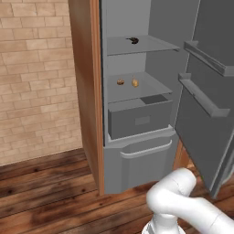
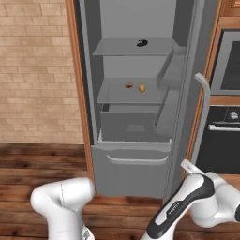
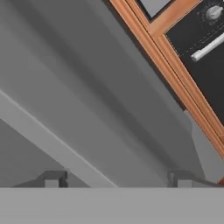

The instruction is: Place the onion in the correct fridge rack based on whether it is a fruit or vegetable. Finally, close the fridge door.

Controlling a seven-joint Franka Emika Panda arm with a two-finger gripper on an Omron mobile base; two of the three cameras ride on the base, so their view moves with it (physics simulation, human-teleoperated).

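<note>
Onion (image 1: 135,82) on fridge rack (image 1: 151,89) — door open

The only marking found is a short run of pale lettering along the dark band of the arm (image 2: 180,206) in the right base view, too small and blurred to be read; no other text, label or number is legible.

A tan brick wall (image 1: 32,77) stands left of the wooden cabinet frame (image 1: 87,91). Dark wood plank flooring (image 1: 45,187) runs below. A black oven (image 2: 225,136) sits at right.
</note>
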